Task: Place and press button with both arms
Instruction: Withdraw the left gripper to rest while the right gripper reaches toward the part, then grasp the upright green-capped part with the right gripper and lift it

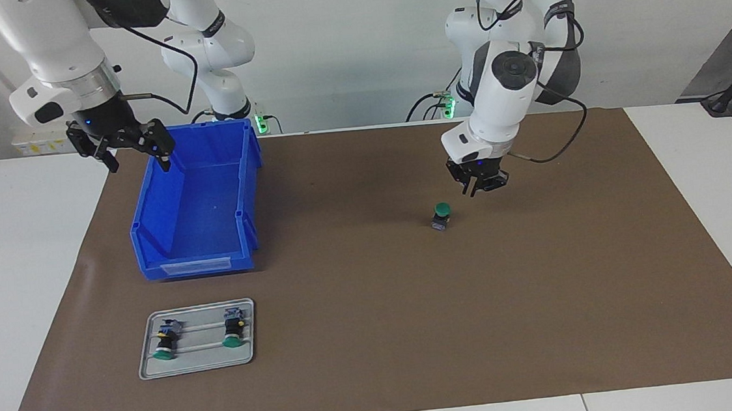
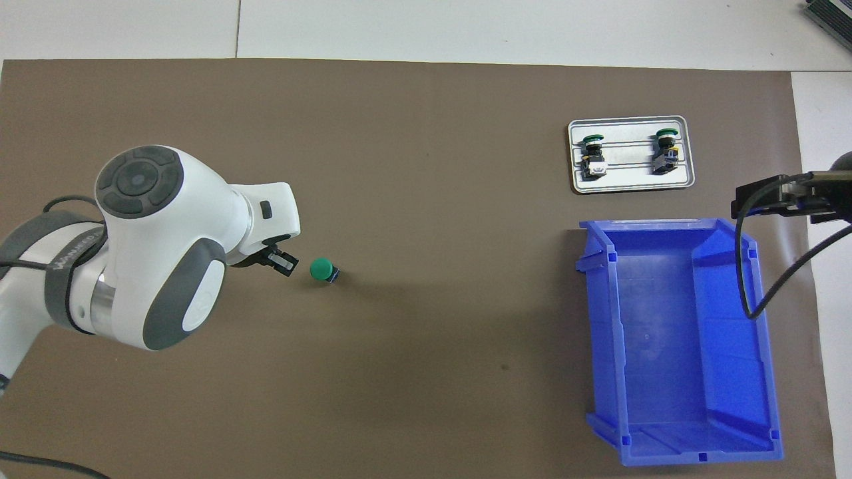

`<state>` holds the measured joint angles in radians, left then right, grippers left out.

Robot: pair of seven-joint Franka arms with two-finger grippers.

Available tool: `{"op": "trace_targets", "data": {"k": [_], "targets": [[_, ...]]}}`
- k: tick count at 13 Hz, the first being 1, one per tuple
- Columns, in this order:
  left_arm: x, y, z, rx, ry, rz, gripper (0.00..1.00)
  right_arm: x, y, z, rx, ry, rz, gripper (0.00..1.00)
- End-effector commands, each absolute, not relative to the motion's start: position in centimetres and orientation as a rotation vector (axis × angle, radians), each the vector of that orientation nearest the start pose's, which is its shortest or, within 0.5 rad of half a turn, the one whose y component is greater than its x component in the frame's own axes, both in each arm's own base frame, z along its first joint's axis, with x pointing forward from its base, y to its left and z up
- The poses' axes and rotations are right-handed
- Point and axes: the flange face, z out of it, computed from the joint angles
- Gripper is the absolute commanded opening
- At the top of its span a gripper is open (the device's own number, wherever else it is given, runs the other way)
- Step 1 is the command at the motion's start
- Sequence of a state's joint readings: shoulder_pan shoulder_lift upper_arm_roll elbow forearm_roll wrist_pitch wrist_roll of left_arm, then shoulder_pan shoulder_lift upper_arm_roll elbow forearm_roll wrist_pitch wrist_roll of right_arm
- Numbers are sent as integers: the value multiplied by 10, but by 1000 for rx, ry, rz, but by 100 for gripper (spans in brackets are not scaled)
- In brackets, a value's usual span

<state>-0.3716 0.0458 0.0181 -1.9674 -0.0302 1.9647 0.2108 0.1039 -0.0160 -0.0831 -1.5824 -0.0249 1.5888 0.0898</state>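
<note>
Standing cap-up for pressing, button (image 1: 441,215) at three o'clock of left gripper (image 1: 483,185) — jaws unreadable; right gripper (image 1: 133,147) open, empty.

I see a matt brown paper-like mat (image 1: 374,309), a glossy blue plastic bin (image 1: 199,199), a dull metal tray (image 1: 199,369), smooth white arm shells (image 2: 166,246).

The left arm (image 1: 500,84) bends steeply down, its left gripper (image 1: 483,186) pointing at the mat, fingertips slightly parted; the right arm (image 1: 61,66) waits raised, its right gripper (image 1: 133,152) spread wide.
</note>
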Motion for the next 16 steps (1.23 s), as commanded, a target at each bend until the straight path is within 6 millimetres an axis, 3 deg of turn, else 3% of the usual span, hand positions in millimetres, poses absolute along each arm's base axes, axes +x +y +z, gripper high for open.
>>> {"op": "trace_targets", "data": {"k": [1, 2, 4, 6, 9, 13, 14, 16], "targets": [[534, -146, 455, -3067, 709, 114, 100, 555, 50, 624, -3153, 81, -73, 100], [533, -135, 464, -3076, 669, 119, 100, 561, 77, 614, -3151, 68, -89, 100], [535, -90, 492, -3109, 531, 46, 100, 572, 135, 595, -3156, 124, -69, 100], [534, -56, 523, -3127, 437, 19, 100, 593, 222, 564, -3158, 266, -60, 100], [547, -25, 574, -3140, 348, 27, 100, 608, 335, 504, -3089, 459, -156, 100], [557, -12, 623, -3143, 310, 37, 100, 611, 469, 412, -3019, 598, -237, 100], [557, -13, 633, -3140, 310, 49, 100, 607, 489, 395, -3001, 626, -257, 100], [553, -11, 639, -3138, 300, 50, 100, 581, 524, 391, -2981, 600, -264, 100]]}}
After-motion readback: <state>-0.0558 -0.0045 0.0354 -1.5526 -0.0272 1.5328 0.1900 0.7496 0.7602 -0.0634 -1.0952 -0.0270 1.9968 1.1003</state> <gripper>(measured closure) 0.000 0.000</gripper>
